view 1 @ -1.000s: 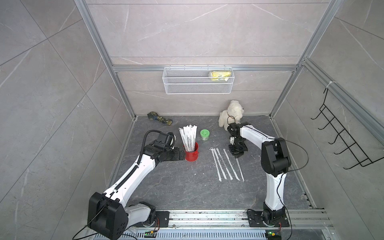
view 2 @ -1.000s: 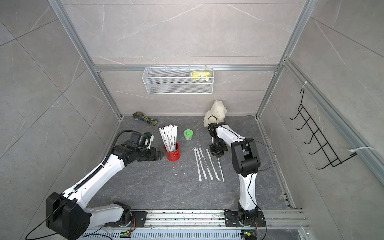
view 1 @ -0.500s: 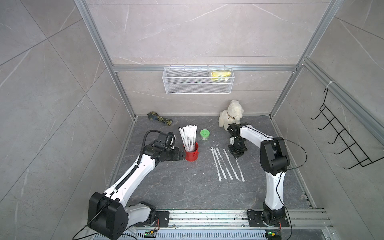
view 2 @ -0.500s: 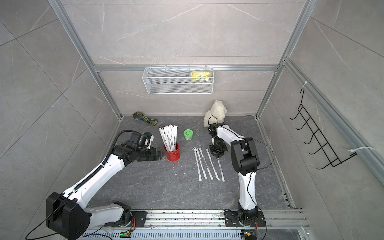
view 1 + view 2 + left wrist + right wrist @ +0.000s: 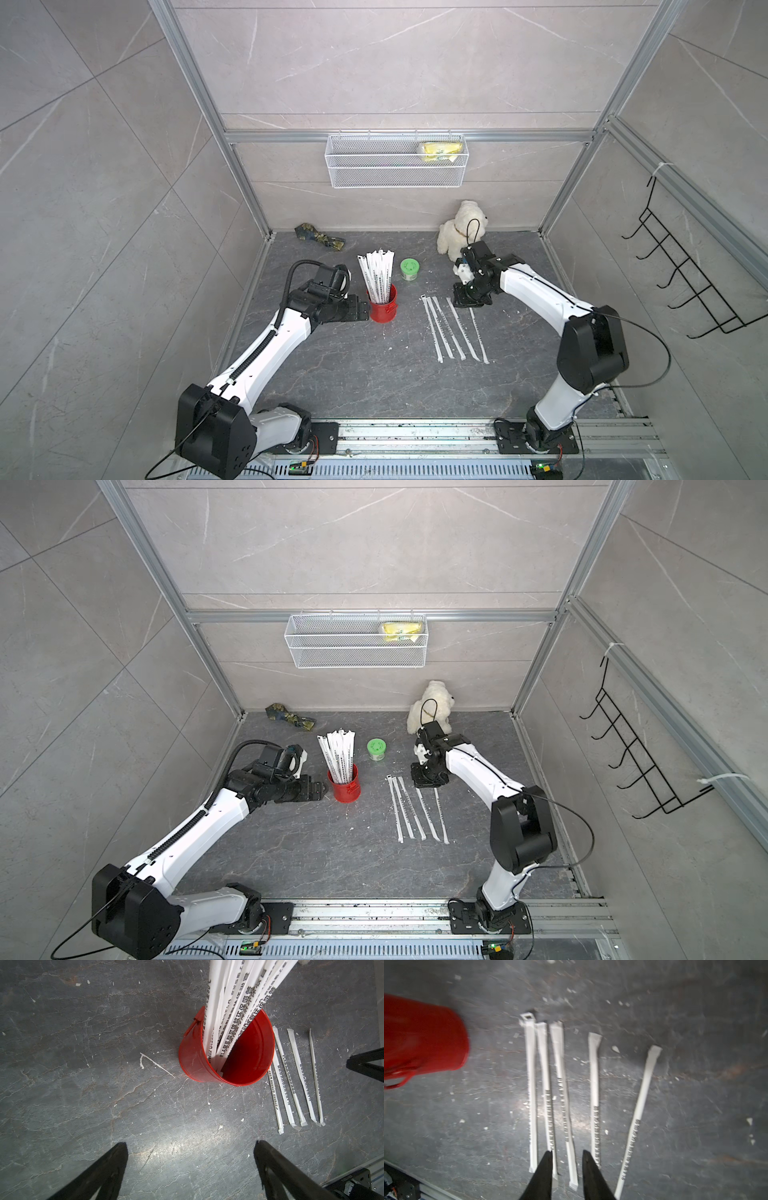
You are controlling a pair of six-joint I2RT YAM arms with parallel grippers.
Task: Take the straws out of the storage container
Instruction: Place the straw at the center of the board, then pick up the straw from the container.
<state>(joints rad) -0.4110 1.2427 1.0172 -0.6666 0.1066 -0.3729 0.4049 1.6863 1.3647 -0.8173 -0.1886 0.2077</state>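
Note:
The storage container, a red can [image 5: 382,306] [image 5: 345,787], stands upright on the grey floor. A bunch of white straws [image 5: 377,274] [image 5: 239,1001] leans in it. Several more straws [image 5: 453,328] [image 5: 593,1095] lie side by side on the floor to its right. My left gripper [image 5: 361,310] [image 5: 191,1142] is open just left of the can [image 5: 193,1059], raised and empty. My right gripper [image 5: 467,301] [image 5: 566,1151] hangs over the far ends of the loose straws, its jaws a little apart. One straw lies on the floor in the gap, untouched.
A green-lidded jar [image 5: 409,269] stands behind the can, and a white plush dog [image 5: 461,230] sits at the back wall near the right arm. A camouflage cloth [image 5: 319,237] lies back left. A wire basket [image 5: 395,166] and a black hook rack [image 5: 685,274] hang on the walls.
The right gripper's jaws have parted over the row of loose straws. The left arm and the can have not moved.

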